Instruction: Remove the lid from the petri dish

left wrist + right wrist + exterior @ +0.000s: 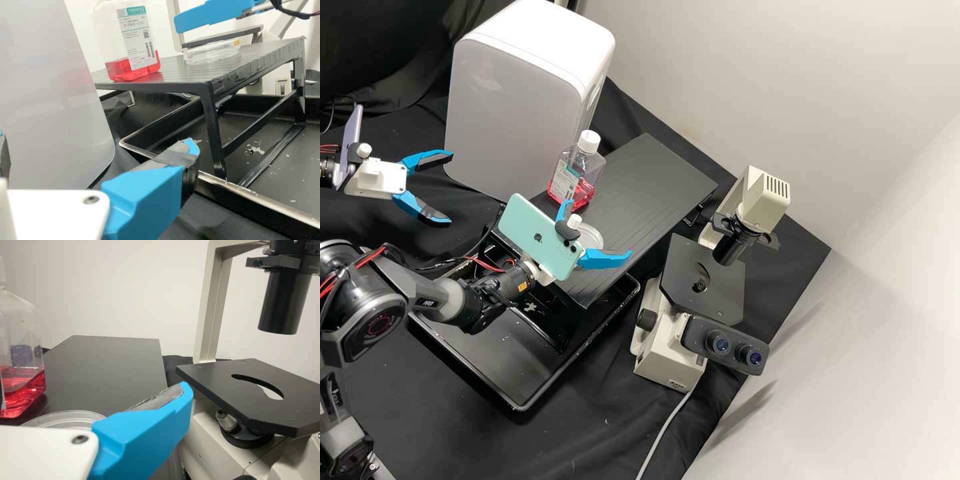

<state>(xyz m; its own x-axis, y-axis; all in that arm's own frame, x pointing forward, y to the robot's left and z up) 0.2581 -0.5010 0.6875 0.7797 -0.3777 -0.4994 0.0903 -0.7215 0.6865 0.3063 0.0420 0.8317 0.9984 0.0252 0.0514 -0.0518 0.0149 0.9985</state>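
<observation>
The right pincer [599, 229] hung low over the ribbed black rack [653, 187], its blue fingers [145, 432] spread wide and holding nothing. The petri dish [588, 235] lay directly beneath it, in the gap between the two fingers, and neither finger appeared to touch it. Seen from the left wrist, one finger hung just above the lid [212, 48], which looked to be seated on its base.

The step in hand seemed to be closing in on that lid. To do it well, the pincer would first need the dish centred between the fingers, so that one pad did not arrive early and push it across the rack. It should then drop only as far as the lid's rim, catching the skirt and not the base below. The close ought to be gentle, since thin clear plastic is likely to slip or flex. The lift should go straight up and level, so the base is not dragged along.

A flask of red liquid [575, 175] stood near the far finger on the same rack, close enough to be worth avoiding. The microscope [707, 293] stood beyond the other finger, apart. The left pincer [448, 187], also spread open and empty, hung well away from the dish, beside the white box [520, 87].
</observation>
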